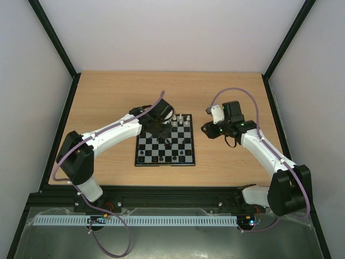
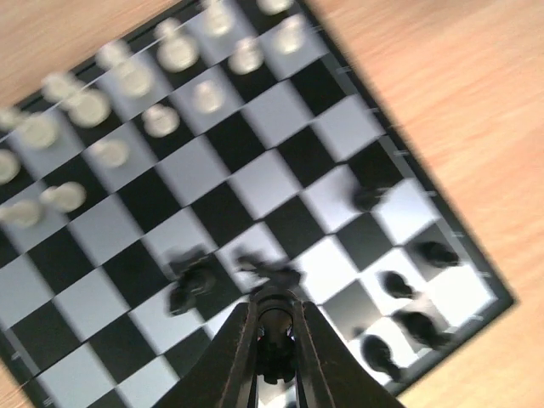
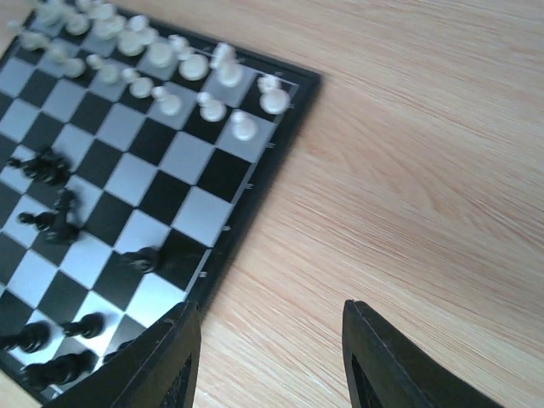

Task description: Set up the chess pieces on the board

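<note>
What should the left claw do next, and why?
Probably lift slightly, then carry toward the board edge where black pieces stand. The left gripper is shut on what looks like a black piece, low over the board's middle squares.

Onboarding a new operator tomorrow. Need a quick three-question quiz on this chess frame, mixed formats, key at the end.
1. True or false: the right gripper holds a chess piece.
2. Which gripper is over the board? A) left B) right C) both
3. Fill in: the left gripper is shut on a ___ piece.

Key:
1. False. It is open and empty, over the table beside the board.
2. A.
3. Black: a black piece sits between its fingers.
</note>
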Robot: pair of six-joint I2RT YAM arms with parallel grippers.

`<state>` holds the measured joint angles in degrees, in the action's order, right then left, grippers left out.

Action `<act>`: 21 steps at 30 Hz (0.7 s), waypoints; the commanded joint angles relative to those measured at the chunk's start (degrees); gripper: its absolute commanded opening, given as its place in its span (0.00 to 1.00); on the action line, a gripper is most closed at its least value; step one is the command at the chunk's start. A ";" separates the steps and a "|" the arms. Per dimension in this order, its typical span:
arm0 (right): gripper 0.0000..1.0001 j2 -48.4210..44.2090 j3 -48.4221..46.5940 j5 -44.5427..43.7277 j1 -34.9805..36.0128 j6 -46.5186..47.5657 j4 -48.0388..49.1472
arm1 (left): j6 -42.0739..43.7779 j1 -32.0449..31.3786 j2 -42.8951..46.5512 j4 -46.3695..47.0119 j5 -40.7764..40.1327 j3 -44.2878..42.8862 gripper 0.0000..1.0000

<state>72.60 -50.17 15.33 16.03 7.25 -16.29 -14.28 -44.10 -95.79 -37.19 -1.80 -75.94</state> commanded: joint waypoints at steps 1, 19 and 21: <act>0.48 1.10 -1.39 0.31 -4.87 -2.78 -0.40 | 3.30 -5.25 -1.79 -3.75 1.54 -5.24 0.09; 0.48 -1.14 -1.31 1.20 -8.60 -2.69 -0.56 | 8.15 -16.91 -15.92 -9.80 2.26 -15.72 0.09; 0.48 -1.14 -1.31 1.19 -8.60 -2.67 -0.64 | 8.26 -17.64 -16.98 -9.98 2.54 -16.26 0.10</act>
<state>72.66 -50.19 16.05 7.73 4.84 -16.32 -7.40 -60.40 -110.87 -44.62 -0.14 -89.47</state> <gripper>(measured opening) 0.481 0.097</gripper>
